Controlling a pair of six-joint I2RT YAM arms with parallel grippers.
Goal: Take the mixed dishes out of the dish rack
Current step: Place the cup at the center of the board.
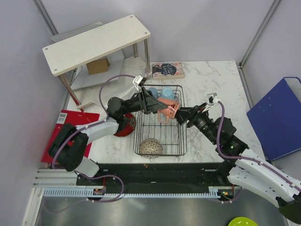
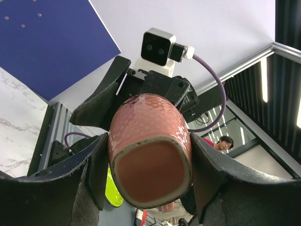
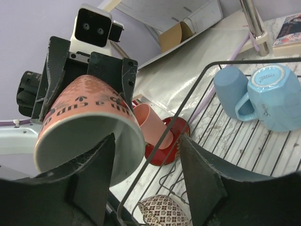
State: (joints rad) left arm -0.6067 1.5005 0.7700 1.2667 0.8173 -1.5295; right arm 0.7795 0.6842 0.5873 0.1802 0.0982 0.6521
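**Left wrist view.** Nearest the lens, the padded fingers of the left end effector are clamped on the sides of the salmon-pink mug, whose base faces the camera. The body of the right end effector sits at the mug's far end. Contact there is hidden.

**Right wrist view.** This view shows the mug's open mouth instead. The right end effector's jaws stand apart, astride the near rim, and a gap shows between the mug's wall and one finger. Only here can the salmon-pink tumbler be seen standing on the dark red plate, outside the dish rack. Inside the rack are a light blue mug, a second blue mug and the speckled bowl.

**Top external view.** This view gives the layout:
- The held mug is over the middle of the rack, between both end effectors.
- The bowl lies at the rack's near end and the blue mugs at its far end.
- The plate lies on the worktop just left of the rack, partly under the left arm.
- A white shelf stands at the far left.
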